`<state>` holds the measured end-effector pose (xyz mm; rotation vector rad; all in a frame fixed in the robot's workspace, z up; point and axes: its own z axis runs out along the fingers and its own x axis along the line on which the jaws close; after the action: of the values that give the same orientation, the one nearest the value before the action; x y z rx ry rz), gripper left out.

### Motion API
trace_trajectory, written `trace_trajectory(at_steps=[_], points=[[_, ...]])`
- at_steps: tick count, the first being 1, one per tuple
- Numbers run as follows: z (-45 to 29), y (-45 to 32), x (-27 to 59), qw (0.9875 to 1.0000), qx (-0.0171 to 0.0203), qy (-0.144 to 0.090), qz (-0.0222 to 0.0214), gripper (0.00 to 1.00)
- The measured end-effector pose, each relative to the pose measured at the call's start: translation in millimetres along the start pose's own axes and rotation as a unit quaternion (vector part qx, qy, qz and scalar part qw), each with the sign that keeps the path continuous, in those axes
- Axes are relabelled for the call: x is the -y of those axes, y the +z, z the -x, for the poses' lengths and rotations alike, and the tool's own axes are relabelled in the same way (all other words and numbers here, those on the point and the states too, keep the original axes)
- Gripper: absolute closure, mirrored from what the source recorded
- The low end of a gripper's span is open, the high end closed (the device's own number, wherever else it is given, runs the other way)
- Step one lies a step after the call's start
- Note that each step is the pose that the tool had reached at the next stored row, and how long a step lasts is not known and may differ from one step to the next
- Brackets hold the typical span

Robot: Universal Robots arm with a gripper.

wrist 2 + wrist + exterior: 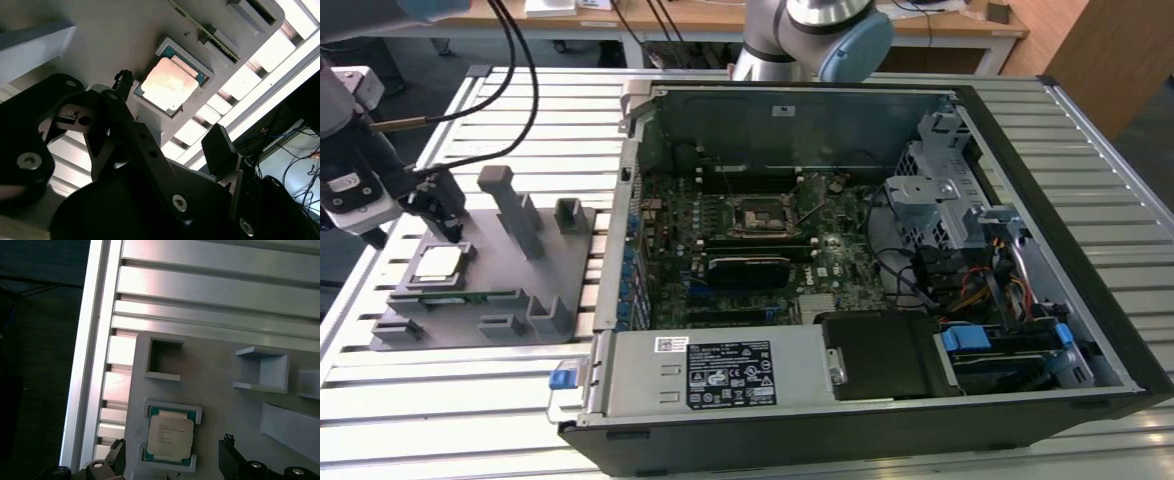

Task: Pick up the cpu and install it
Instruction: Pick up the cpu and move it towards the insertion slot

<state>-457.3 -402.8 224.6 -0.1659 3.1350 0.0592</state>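
The gripper (438, 212) hangs low, pointing straight down — its two fingers (120, 451) spread wide apart.

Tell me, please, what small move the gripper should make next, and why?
Probably lower straight down a little. In the first wrist view the open gripper has one fingertip on each side of the cpu, which lies flat in its recess in the grey holder. In the exterior view the gripper seems to be above the cpu, not yet touching it.

Open computer case (801, 125) centre-right of exterior view, motherboard (834, 250) inside; grey fixture block (487, 275) at left, both on slatted aluminium table (440, 410)
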Motion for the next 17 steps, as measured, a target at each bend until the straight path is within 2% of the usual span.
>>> trace_trajectory(at_steps=[4, 14, 15, 16, 17], points=[[-0.1, 7.3, 0.3, 1.0000, 0.0003, 0.008, 0.0000, 0.18], [-1.4, 25.3, 0.8, 1.0000, 0.0003, 0.008, 0.0000, 0.18], [-1.4, 29.1, 0.9, 1.0000, 0.0004, 0.008, 0.0000, 0.18], [-1.5, 30.9, 1.0, 1.0000, 0.0004, 0.008, -0.0001, 0.19], [-1.9, 34.5, 0.7, 1.0000, 0.0004, 0.009, -0.0001, 0.26]])
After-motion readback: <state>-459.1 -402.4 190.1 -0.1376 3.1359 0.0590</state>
